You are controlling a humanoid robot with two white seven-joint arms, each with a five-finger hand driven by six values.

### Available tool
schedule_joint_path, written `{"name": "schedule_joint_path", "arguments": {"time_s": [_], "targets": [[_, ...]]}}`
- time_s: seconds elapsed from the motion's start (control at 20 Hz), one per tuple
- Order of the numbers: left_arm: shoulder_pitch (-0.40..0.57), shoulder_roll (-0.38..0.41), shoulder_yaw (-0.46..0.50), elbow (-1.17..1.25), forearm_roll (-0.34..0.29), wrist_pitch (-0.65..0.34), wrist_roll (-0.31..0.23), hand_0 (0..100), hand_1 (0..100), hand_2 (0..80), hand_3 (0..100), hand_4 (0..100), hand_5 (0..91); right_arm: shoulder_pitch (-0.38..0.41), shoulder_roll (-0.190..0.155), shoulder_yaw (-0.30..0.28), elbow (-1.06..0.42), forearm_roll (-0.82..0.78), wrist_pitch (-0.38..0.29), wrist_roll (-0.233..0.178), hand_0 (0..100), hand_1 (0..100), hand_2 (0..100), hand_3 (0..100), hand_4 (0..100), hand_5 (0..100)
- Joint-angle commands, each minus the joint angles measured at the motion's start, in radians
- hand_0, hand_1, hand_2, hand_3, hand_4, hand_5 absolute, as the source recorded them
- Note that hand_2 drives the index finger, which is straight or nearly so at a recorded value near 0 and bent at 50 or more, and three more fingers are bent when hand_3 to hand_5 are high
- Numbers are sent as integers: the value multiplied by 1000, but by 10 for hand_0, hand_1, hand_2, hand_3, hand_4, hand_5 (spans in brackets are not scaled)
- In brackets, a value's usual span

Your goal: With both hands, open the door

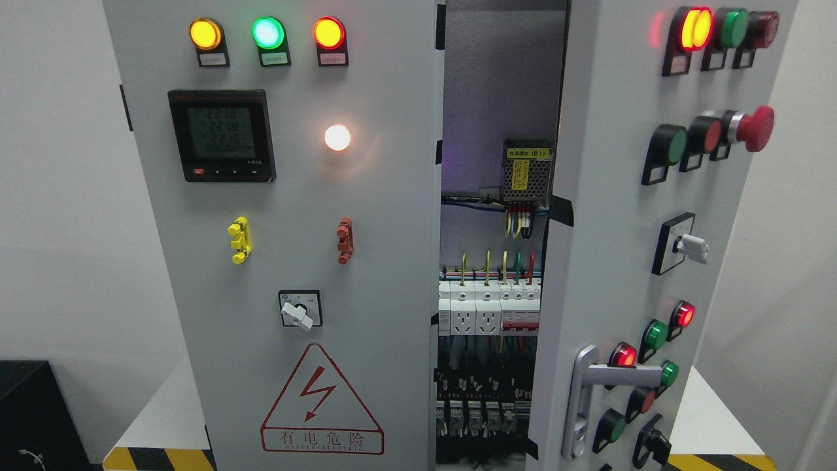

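The cabinet's right door [614, 261] stood partly open, its handle [592, 392] turned, exposing breakers [487, 307]; the left door [288, 229] remained closed. Neither robot hand was visible, so finger state could not be told.

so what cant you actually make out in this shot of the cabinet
- Robot hands: neither shows in the head view.
- Cabinet interior: only a strip shows between the left door and the swung-out right door.
- Meter digits: too blurred to read.
- Labels under the indicator lamps: too small.
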Motion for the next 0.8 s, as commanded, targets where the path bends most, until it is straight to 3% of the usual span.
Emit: {"name": "schedule_joint_path", "arguments": {"time_s": [0.0,0.1,0.25,0.35,0.45,0.55,0.65,0.75], "targets": [[157,249,-125,-535,159,-41,-223,0,0,0,0,0,0,0,0,0,0,0,0,0,0,0,0,0,0,0],[250,472,-240,-809,455,-64,-254,0,0,0,0,0,0,-1,0,0,0,-1,0,0,0,0,0,0,0,0],[359,912,-251,-1111,926,-208,-257,0,0,0,0,0,0,0,0,0,0,0,0,0,0,0,0,0,0,0],[427,1144,-172,-1175,1214,-372,-268,0,0,0,0,0,0,0,0,0,0,0,0,0,0,0,0,0,0,0],[471,1294,-43,-1160,1434,-440,-337,0,0,0,0,0,0,-1,0,0,0,-1,0,0,0,0,0,0,0,0],[475,1351,93,-1060,1542,-434,-430,0,0,0,0,0,0,0,0,0,0,0,0,0,0,0,0,0,0,0],[475,1378,227,-1011,1559,-393,-533,0,0,0,0,0,0,-2,0,0,0,0,0,0,0,0,0,0,0,0],[473,1428,324,-1008,1593,-281,-626,0,0,0,0,0,0,0,0,0,0,-1,0,0,0,0,0,0,0,0]]}}
